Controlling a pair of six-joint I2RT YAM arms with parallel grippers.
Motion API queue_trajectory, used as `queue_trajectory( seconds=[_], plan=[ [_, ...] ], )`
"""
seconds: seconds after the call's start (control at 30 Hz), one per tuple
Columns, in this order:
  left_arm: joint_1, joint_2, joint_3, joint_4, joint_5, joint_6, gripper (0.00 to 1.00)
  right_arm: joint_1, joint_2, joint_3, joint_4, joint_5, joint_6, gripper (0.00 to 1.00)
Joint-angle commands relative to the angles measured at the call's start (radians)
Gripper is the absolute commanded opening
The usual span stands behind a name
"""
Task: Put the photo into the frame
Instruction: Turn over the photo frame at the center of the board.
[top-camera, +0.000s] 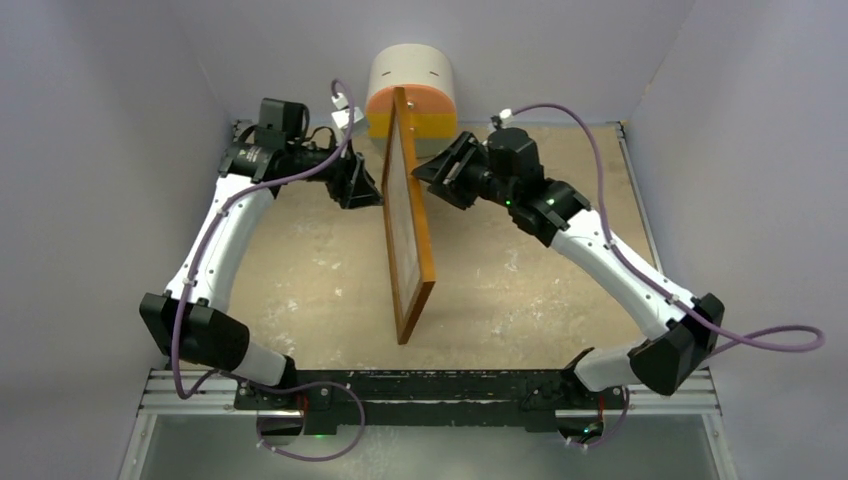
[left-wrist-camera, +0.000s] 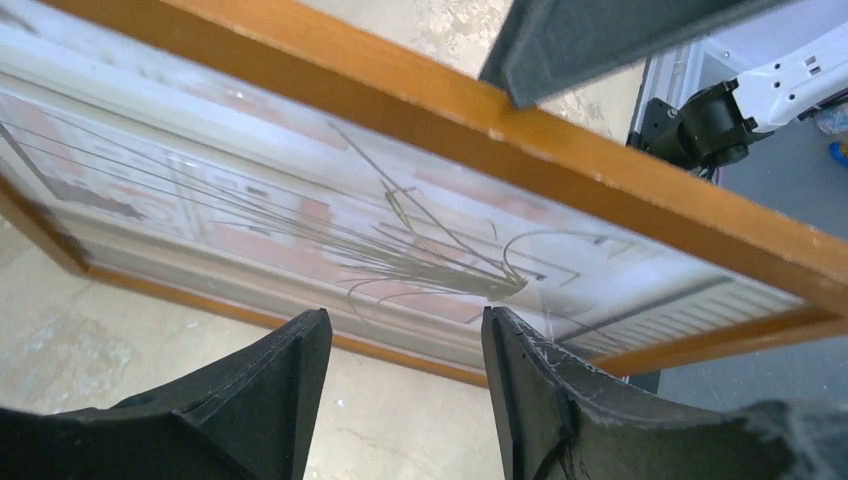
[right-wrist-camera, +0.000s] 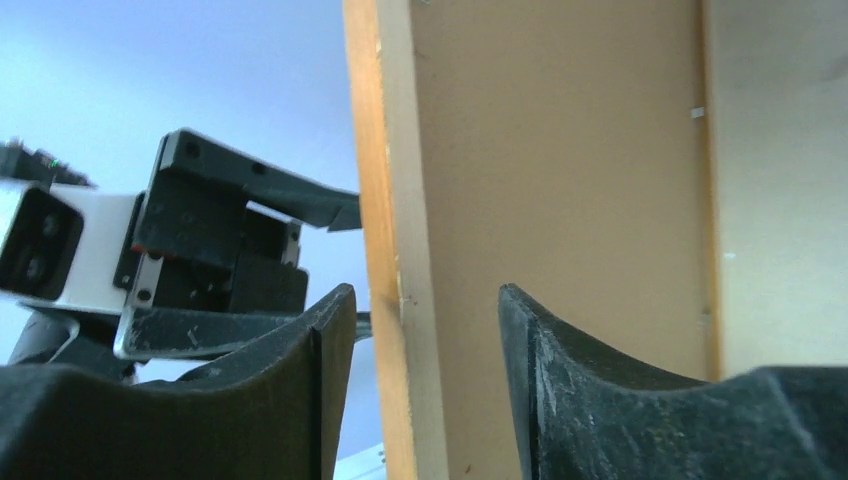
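Between the left fingers (left-wrist-camera: 270, 395) and the right fingers (right-wrist-camera: 585, 395) the frame (top-camera: 410, 230) stands on edge on the table (top-camera: 300, 280), near upright. Its far end points toward a white and orange drum (top-camera: 412, 90) that sits beyond both pairs of fingers by the back wall. Ahead of the left fingers is the glazed face: the photo (left-wrist-camera: 300, 215) sits inside the frame behind the pane (left-wrist-camera: 560, 300), its spiky plant showing just past the tips. Left fingers stand apart with nothing between them. Through their gap show the frame's lower rail and bare table, and the tips lie close before the pane. Ahead of the right fingers is the back of the frame, filled by a plain brown board (right-wrist-camera: 560, 150). Right fingers stand apart too, astride one rail of the frame, one finger on each side of it. From the left wrist, one of them shows dark across the upper rail. Whether either right finger presses the wood I cannot tell, though space shows beside the rail in the gap
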Motion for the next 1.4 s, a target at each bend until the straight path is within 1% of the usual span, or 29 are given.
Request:
queue_trajectory(
  seconds=[0.0, 0.1, 0.27, 0.33, 0.47, 0.53, 0.67, 0.77, 0.83, 0.9, 0.97, 1.13, 1.37],
  plan=[
    [-0.061, 0.034, 0.021, 0.084, -0.085, -0.064, 0.59, -0.103, -0.08, -0.096, -0.055, -0.085, -0.033, 0.6],
    [-0.062, 0.045, -0.003, 0.073, -0.1, -0.034, 0.59, -0.158, -0.114, -0.149, -0.026, -0.136, -0.034, 0.62],
    [-0.058, 0.015, -0.11, 0.055, -0.168, 0.04, 0.58, -0.208, -0.13, -0.151, -0.113, -0.147, -0.098, 0.63],
    [-0.046, 0.007, -0.169, 0.05, -0.196, 0.071, 0.58, -0.218, -0.142, -0.157, -0.156, -0.123, -0.133, 0.62],
    [0.005, 0.021, -0.26, 0.044, -0.246, 0.142, 0.57, -0.228, -0.154, -0.196, -0.22, -0.077, -0.206, 0.54],
    [0.043, 0.042, -0.296, 0.043, -0.273, 0.191, 0.57, -0.229, -0.165, -0.252, -0.216, -0.07, -0.233, 0.51],
    [0.107, 0.091, -0.357, 0.064, -0.339, 0.279, 0.55, -0.229, -0.193, -0.393, -0.143, -0.085, -0.289, 0.47],
    [0.124, 0.106, -0.413, 0.111, -0.395, 0.319, 0.55, -0.231, -0.186, -0.485, -0.088, -0.114, -0.32, 0.43],
    [0.129, 0.122, -0.442, 0.129, -0.419, 0.34, 0.55, -0.233, -0.17, -0.538, -0.037, -0.154, -0.329, 0.38],
    [0.139, 0.14, -0.465, 0.141, -0.426, 0.355, 0.55, -0.233, -0.158, -0.593, 0.033, -0.197, -0.334, 0.3],
    [0.145, 0.152, -0.494, 0.166, -0.447, 0.359, 0.54, -0.233, -0.155, -0.65, 0.112, -0.203, -0.312, 0.26],
    [0.155, 0.173, -0.544, 0.214, -0.516, 0.4, 0.53, -0.235, -0.118, -0.741, 0.225, -0.212, -0.304, 0.3],
    [0.156, 0.208, -0.599, 0.267, -0.562, 0.425, 0.52, -0.244, -0.004, -0.83, 0.408, -0.281, -0.362, 0.34]
  ],
)
